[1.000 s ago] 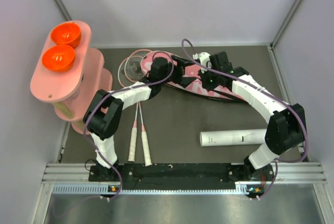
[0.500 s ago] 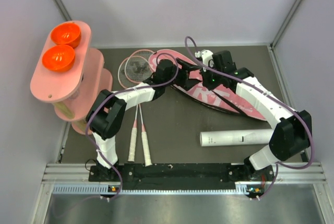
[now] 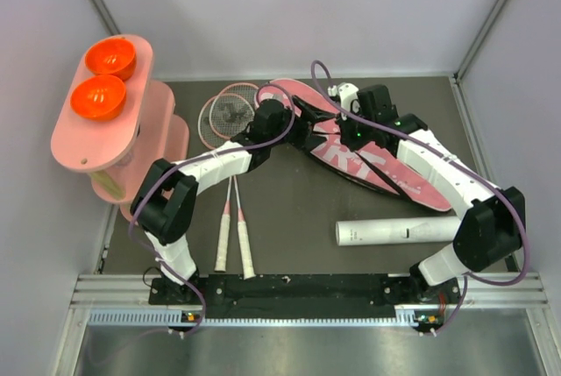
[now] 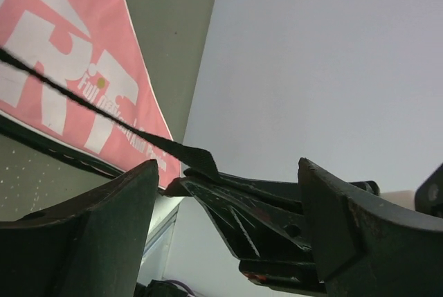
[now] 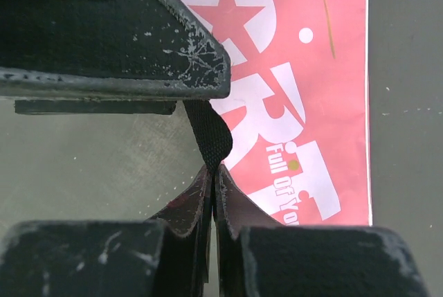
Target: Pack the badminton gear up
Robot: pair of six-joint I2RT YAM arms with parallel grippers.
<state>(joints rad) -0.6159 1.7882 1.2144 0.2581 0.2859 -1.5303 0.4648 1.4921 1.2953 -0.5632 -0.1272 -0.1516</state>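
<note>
Bag (image 3: pixel 377 174) lies diagonally at back-centre; rackets (image 3: pixel 226 113) to its left, tube (image 3: pixel 394 231) in front. Right gripper (image 5: pixel 213 172) is pinched tight on the strap (image 4: pixel 83 103), probably to tension the bag. Left gripper (image 4: pixel 228 179) is spread wide and empty, probably readying to open it.

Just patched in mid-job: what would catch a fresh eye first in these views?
The pink bag lettered SPORT lies slantwise across the far middle of the table. Over its wide end, the right gripper is shut on its black strap, while the left gripper stands open right beside it. At far left, two orange bowls sit on a pink stand.
</note>
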